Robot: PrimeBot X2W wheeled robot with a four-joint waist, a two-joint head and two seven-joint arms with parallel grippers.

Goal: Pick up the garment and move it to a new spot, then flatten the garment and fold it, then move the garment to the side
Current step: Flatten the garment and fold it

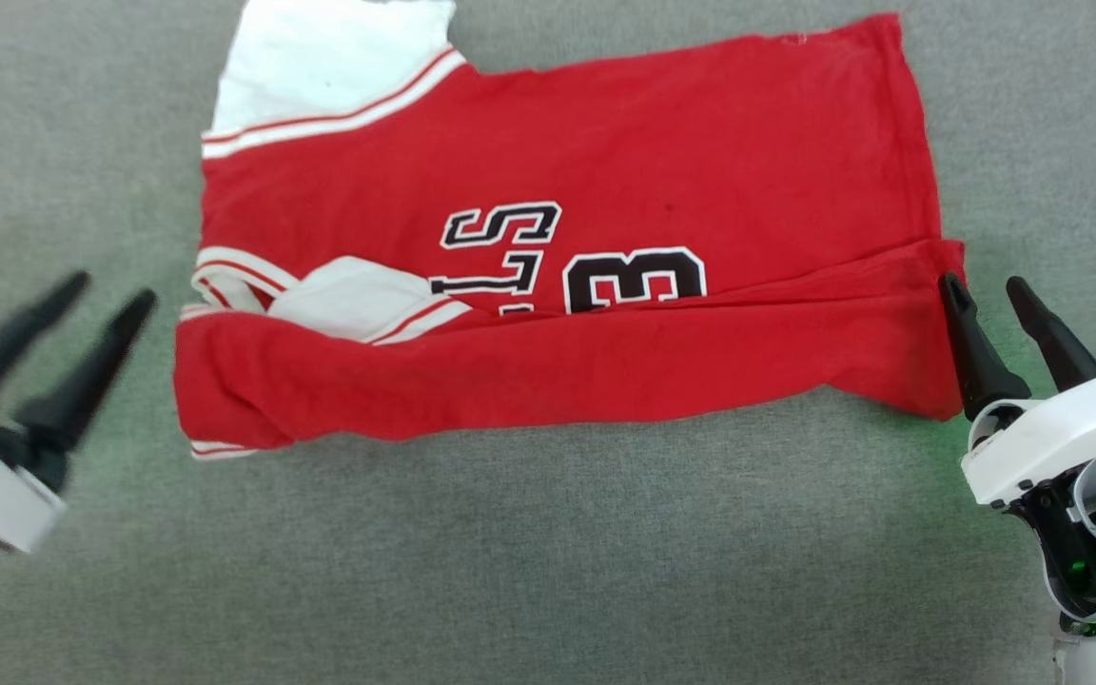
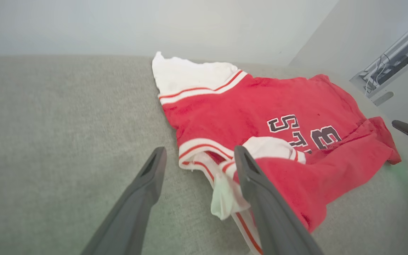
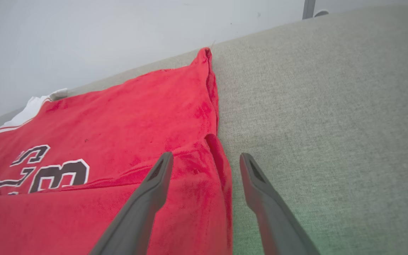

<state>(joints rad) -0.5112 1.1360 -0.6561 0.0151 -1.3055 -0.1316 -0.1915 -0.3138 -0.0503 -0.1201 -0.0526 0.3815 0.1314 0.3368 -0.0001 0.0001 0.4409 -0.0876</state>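
The garment (image 1: 605, 171) is a red T-shirt with white sleeves and black lettering, lying across the grey surface with its near long edge folded up over the print. My left gripper (image 1: 110, 290) stands open just left of the shirt's sleeve end, holding nothing. In the left wrist view the left gripper (image 2: 198, 156) frames the striped trim of the garment (image 2: 260, 102). My right gripper (image 1: 986, 281) is open at the shirt's right hem corner, one finger at the cloth edge. From the right wrist, the right gripper (image 3: 205, 159) straddles the hem of the garment (image 3: 136, 109).
The grey fabric surface (image 1: 548, 571) spreads wide in front of the shirt and to both sides. A pale wall (image 2: 154, 24) rises behind the far edge, with a ledge holding cables (image 2: 391, 67) at the right.
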